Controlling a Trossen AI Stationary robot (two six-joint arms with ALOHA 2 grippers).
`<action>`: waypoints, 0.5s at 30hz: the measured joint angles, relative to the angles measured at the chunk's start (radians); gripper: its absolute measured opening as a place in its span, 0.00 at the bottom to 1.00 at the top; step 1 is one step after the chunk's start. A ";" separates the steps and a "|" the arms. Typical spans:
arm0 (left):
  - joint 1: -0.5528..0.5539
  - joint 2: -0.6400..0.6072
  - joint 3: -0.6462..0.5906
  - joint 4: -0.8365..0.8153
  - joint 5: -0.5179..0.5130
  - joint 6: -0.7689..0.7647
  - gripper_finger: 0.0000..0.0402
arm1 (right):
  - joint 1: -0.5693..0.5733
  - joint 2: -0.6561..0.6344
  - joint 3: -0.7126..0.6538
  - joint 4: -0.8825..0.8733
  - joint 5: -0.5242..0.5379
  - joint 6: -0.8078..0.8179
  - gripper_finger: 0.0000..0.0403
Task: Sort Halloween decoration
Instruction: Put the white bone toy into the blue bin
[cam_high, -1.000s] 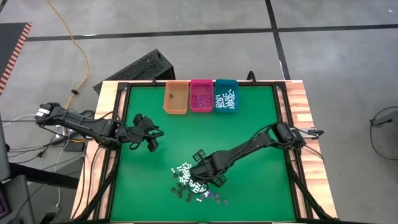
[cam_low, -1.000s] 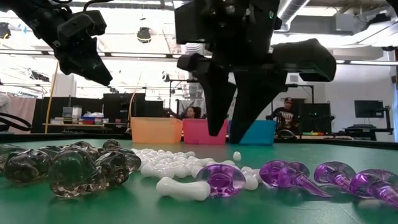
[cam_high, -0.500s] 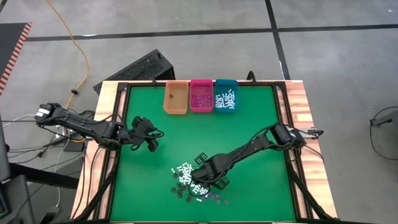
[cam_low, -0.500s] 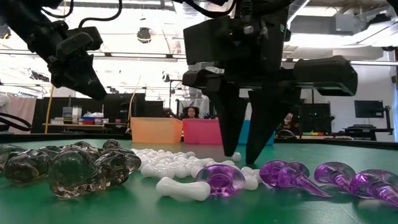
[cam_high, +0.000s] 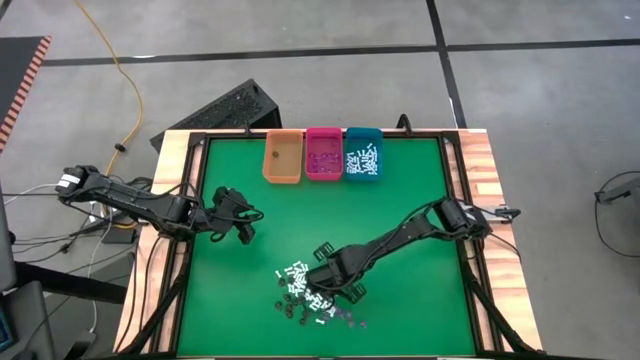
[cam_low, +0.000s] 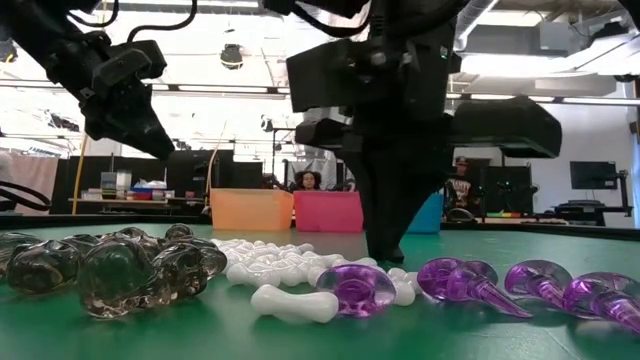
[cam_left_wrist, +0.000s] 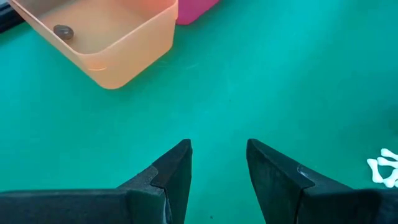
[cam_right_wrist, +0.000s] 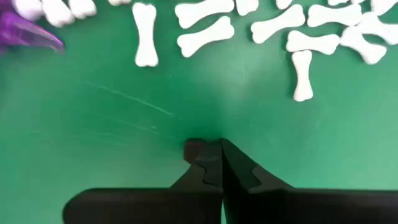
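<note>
Right wrist view: right gripper (cam_right_wrist: 219, 149) fingers pressed together, tips on the green mat (cam_right_wrist: 93, 124); whether a piece sits between them is hidden.
Bones: white bones (cam_right_wrist: 205, 28) lie just beyond the tips, apart from them.
Low view: purple pieces (cam_low: 470, 285) and dark clear pieces (cam_low: 110, 270) flank the gripper on the mat.
Left gripper (cam_left_wrist: 217, 155): spread, above bare mat near the orange bin (cam_left_wrist: 106, 43).
Bins: orange, pink bin (cam_high: 323, 153), teal bin (cam_high: 363, 153) side by side at the far edge.

From above I can't separate the pile (cam_high: 305, 297) into pieces, and the right arm (cam_high: 400, 238) covers part of it. The right gripper (cam_right_wrist: 214, 151) hides anything between its closed tips.
</note>
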 joint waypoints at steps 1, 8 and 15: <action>0.000 0.000 0.000 0.000 0.000 0.000 0.36 | -0.002 0.000 0.000 -0.004 -0.001 0.014 0.04; 0.000 0.000 0.000 0.003 0.000 0.000 0.36 | -0.026 -0.007 0.023 -0.018 -0.006 0.064 0.04; 0.000 0.000 0.000 0.001 0.001 0.000 0.36 | -0.068 -0.079 0.023 -0.039 -0.011 0.101 0.04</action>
